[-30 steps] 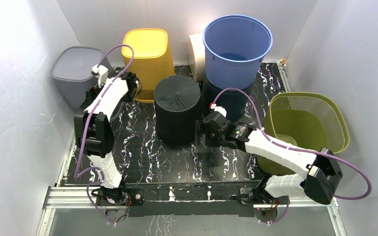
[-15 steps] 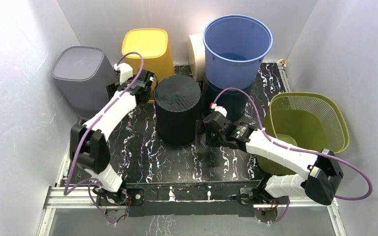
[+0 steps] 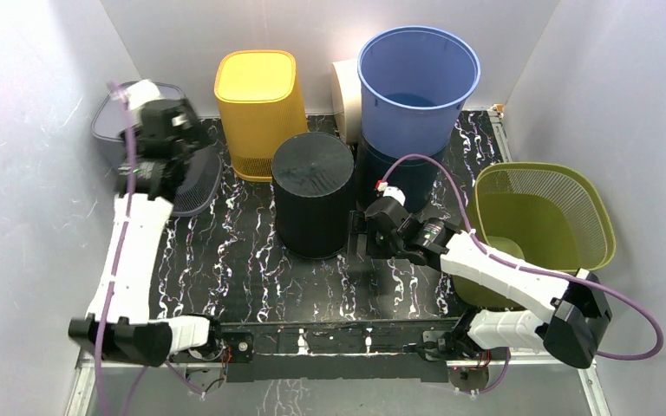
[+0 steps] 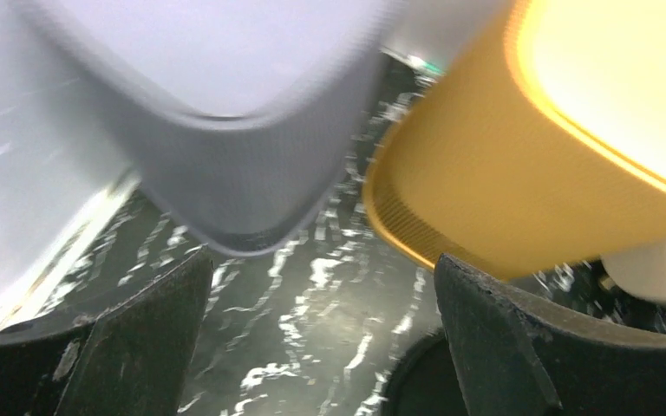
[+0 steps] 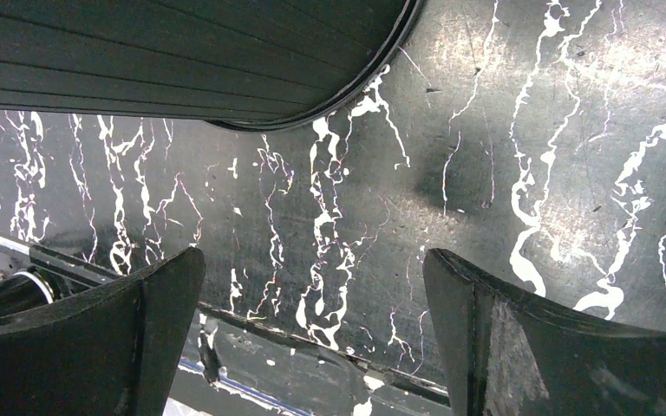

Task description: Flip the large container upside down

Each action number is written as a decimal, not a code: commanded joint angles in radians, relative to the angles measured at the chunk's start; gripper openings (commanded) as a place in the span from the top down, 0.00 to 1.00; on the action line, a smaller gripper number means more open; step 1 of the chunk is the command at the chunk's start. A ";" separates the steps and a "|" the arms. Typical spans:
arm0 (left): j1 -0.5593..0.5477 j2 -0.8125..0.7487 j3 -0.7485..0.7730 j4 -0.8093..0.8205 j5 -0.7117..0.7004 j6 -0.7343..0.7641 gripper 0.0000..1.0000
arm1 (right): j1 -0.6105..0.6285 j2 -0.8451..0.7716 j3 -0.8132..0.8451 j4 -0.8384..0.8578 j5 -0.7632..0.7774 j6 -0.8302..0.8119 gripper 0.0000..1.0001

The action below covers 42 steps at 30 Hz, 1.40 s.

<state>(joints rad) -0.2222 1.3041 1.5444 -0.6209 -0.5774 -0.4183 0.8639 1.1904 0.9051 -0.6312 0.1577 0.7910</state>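
The black marbled table (image 3: 251,251) fills the middle of the top view. At upper right a blue bucket (image 3: 416,95) stands mouth-up on a dark blue bin (image 3: 409,180). An olive mesh basket (image 3: 545,217) sits mouth-up at the right edge. The black ribbed container (image 3: 312,195) stands bottom-up at the centre of the frame, its rim on the table. It is crowded from behind by the yellow bin (image 3: 260,104), which is also bottom-up, and by the dark blue bin just to its right. A grey bin (image 3: 195,182) at upper left is partly hidden by the left arm. A white object (image 3: 344,87) peeks out between the yellow bin and the bucket.

The left gripper (image 4: 321,347) hangs above the grey bin, fingers spread and holding nothing. The right gripper (image 5: 312,329) is low over the table just right of the black container's rim, fingers likewise spread, apart from the container.
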 commanded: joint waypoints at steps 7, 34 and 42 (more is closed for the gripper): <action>0.292 -0.235 -0.141 -0.234 -0.037 0.024 0.02 | -0.002 0.041 0.020 0.051 0.003 -0.020 0.02; 0.448 0.089 -0.032 0.237 0.726 0.127 0.02 | -0.017 -0.061 0.107 0.092 0.102 -0.023 0.02; 0.382 -0.188 -0.027 -0.022 0.747 0.079 0.02 | -0.054 -0.087 0.152 0.228 0.122 -0.033 0.02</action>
<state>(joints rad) 0.2184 1.2442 1.4658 -0.4923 0.1242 -0.3145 0.8299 1.1374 1.0050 -0.5327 0.2390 0.7654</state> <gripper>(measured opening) 0.985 0.981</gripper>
